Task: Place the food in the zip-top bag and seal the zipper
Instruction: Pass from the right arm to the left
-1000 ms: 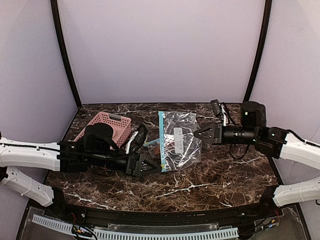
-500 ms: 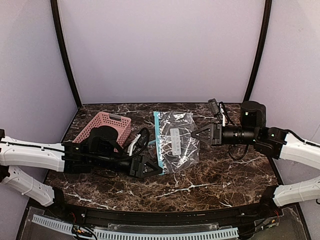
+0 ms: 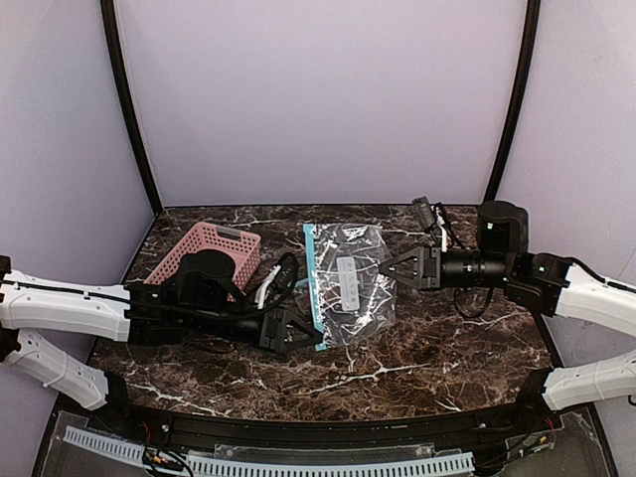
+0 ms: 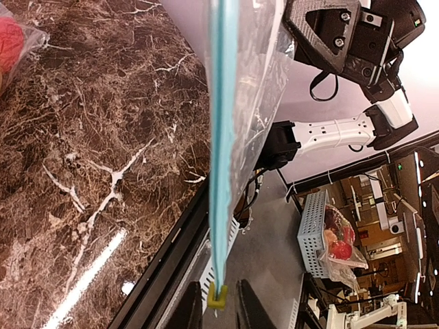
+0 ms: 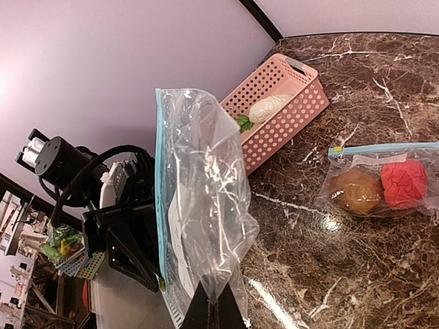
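Observation:
An empty clear zip-top bag (image 3: 348,283) with a teal zipper strip (image 4: 223,137) hangs in the air between my grippers. My right gripper (image 3: 386,268) is shut on the bag's bottom edge (image 5: 221,305). My left gripper (image 3: 298,330) is at the zipper's near end. Its jaws stand slightly apart around the yellow-green slider (image 4: 218,296), with a gap on both sides. A second zip-top bag (image 5: 384,185) lies on the table with the brown bun (image 5: 355,192) and the red ball (image 5: 405,184) inside. The whitish piece (image 5: 269,107) and the green sprig (image 5: 243,123) lie in the pink basket (image 5: 288,116).
The pink basket (image 3: 199,248) stands at the back left of the marble table, behind my left arm. The bag with the red ball (image 4: 8,44) lies under and beside the held bag, hidden in the top view. Purple walls close in the back and sides.
My right gripper has moved a little to the left, and the held bag and its zipper edge shifted left with it. My left gripper has barely moved.

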Robot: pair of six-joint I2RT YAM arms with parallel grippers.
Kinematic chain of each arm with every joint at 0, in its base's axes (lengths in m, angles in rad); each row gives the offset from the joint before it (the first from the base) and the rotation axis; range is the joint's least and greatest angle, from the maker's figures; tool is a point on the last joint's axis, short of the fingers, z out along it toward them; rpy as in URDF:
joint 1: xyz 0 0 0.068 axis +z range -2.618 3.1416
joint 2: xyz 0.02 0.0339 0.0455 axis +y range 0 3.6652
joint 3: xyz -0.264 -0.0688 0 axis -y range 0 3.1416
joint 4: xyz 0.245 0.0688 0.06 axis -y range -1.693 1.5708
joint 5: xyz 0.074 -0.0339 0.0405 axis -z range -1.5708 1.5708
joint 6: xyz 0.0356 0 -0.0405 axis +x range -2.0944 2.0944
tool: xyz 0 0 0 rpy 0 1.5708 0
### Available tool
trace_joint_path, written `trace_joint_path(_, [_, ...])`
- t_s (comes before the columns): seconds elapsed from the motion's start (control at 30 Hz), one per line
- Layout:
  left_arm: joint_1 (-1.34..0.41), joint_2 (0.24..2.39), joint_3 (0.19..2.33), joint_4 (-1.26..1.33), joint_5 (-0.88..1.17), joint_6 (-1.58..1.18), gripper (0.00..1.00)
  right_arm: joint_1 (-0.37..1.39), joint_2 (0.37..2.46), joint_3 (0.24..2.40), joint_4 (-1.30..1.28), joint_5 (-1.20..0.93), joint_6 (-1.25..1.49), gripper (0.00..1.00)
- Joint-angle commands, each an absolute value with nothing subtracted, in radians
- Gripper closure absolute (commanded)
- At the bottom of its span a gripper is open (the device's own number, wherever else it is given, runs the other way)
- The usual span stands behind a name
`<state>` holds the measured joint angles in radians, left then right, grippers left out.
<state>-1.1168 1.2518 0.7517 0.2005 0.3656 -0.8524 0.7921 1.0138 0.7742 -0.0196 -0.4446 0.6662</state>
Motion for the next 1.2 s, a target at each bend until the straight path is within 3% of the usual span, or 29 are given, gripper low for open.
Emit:
trace_joint_path(0.0, [-1.119,1.248,0.749,0.223,0.381,-0.851,0.86,0.802,1.025,0.798,0.024,-0.459,0.653,1.00])
trace_joint_path(0.2, [-1.120,1.244,0.744,0.222,0.380,-0.859,0.96,0.803,1.035,0.800,0.026,-0.467,0.650,1.00])
trace_joint_path(0.37, [-1.118,1.226,0.723,0.230,0.362,-0.872,0.99,0.803,1.038,0.800,0.020,-0.449,0.642,1.00])
trace_joint_path(0.43, [-1.119,1.219,0.719,0.228,0.344,-0.881,0.99,0.804,1.046,0.803,0.004,-0.429,0.634,0.87])
trace_joint_path(0.5, [-1.117,1.216,0.720,0.227,0.319,-0.891,0.99,0.804,1.045,0.807,-0.040,-0.399,0.616,0.62])
trace_joint_path(0.6, [-1.103,1.226,0.720,0.229,0.311,-0.925,0.99,0.804,1.047,0.828,-0.129,-0.332,0.571,0.40])
trace_joint_path(0.73, [-1.066,1.240,0.675,0.294,0.330,-0.992,0.99,0.813,1.047,0.854,-0.238,-0.261,0.507,0.29])
trace_joint_path(0.87, [-1.031,1.235,0.629,0.378,0.352,-1.057,0.99,0.856,1.037,0.857,-0.256,-0.246,0.450,0.26])
trace_joint_path(1.17, [-1.001,1.221,0.593,0.393,0.351,-1.111,0.99,1.127,1.169,0.914,-0.190,-0.037,0.318,0.43])
